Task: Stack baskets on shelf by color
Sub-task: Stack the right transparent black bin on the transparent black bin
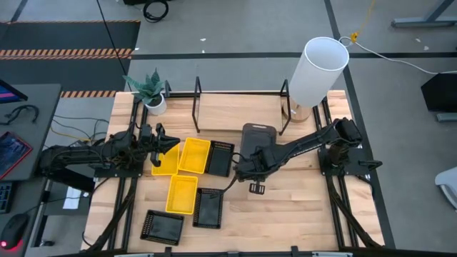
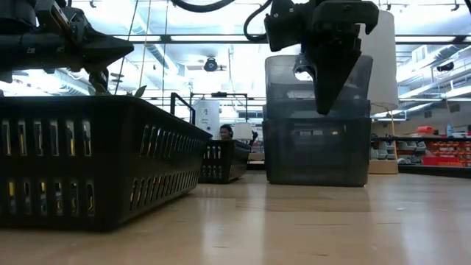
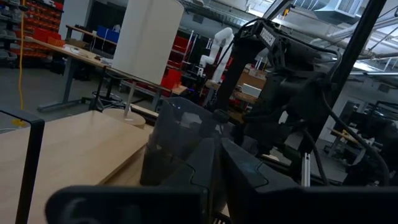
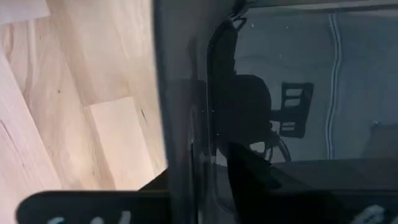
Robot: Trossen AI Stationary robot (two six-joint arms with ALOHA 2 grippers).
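Observation:
A stack of dark grey baskets [image 1: 258, 135] [image 2: 316, 147] stands at the shelf [image 1: 197, 96], near its right posts. My right gripper [image 1: 246, 168] [image 2: 327, 103] is at the stack's near side, fingers pointing down, opening at the top basket. Three yellow baskets [image 1: 194, 155] [image 1: 182, 194] [image 1: 164, 163] and three black perforated ones [image 1: 220, 158] [image 1: 208, 207] [image 1: 163, 227] lie flat on the table. My left gripper [image 1: 175, 143] [image 3: 217, 162] hovers shut over the leftmost yellow basket and touches nothing. My right gripper is open around the top grey basket's near wall [image 4: 180, 124] [image 2: 353, 81], one finger inside and one outside, coming from above. That basket sits upright in the stack, standing higher above the basket below than that one does above the bottom basket. Whether it rests there I cannot tell.
A tall white cylinder [image 1: 321, 68] stands at the far right behind the shelf, and a small potted plant [image 1: 151, 89] at the far left. Bare wood lies in front of the right arm, toward the near right corner. A black basket [image 2: 88, 162] fills the low view's left.

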